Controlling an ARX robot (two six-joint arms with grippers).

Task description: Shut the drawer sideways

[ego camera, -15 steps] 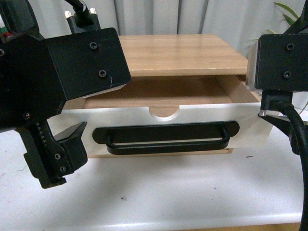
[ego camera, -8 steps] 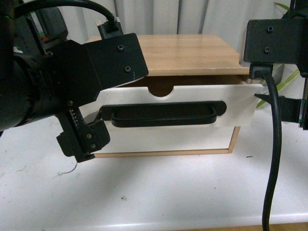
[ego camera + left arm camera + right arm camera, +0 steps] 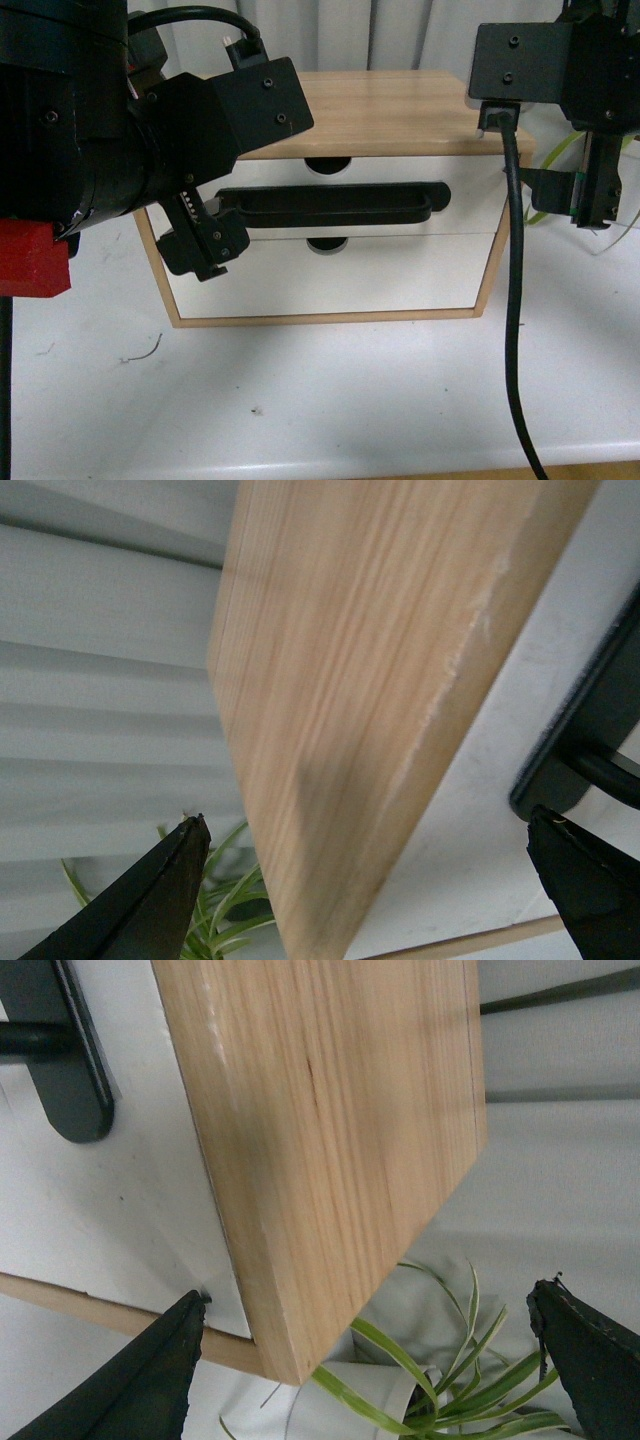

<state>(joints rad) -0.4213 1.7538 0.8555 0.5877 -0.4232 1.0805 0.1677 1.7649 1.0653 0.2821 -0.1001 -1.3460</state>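
Note:
The drawer (image 3: 470,205) is the upper one in a small wooden cabinet (image 3: 400,110). It has a white front, a long black bar handle (image 3: 330,205) and a half-round notch (image 3: 330,163), and it sits flush with the cabinet's front. My left gripper (image 3: 185,250) is open at the cabinet's left end, one finger (image 3: 205,245) by the handle's left end. In the left wrist view my gripper (image 3: 365,818) straddles the wooden top's corner (image 3: 340,710). My right gripper (image 3: 575,195) is open beside the cabinet's right end. In the right wrist view it (image 3: 370,1293) spans the top's corner (image 3: 330,1140).
A plain white lower drawer (image 3: 330,280) without a handle sits under the upper one. The cabinet stands on a white table (image 3: 330,400). A green plant (image 3: 450,1360) and a grey curtain (image 3: 400,35) lie behind the cabinet. A black cable (image 3: 515,300) hangs from my right arm.
The drawer has slid from pulled out to flush with the cabinet's front. Both grippers have moved away from me along the cabinet's ends.

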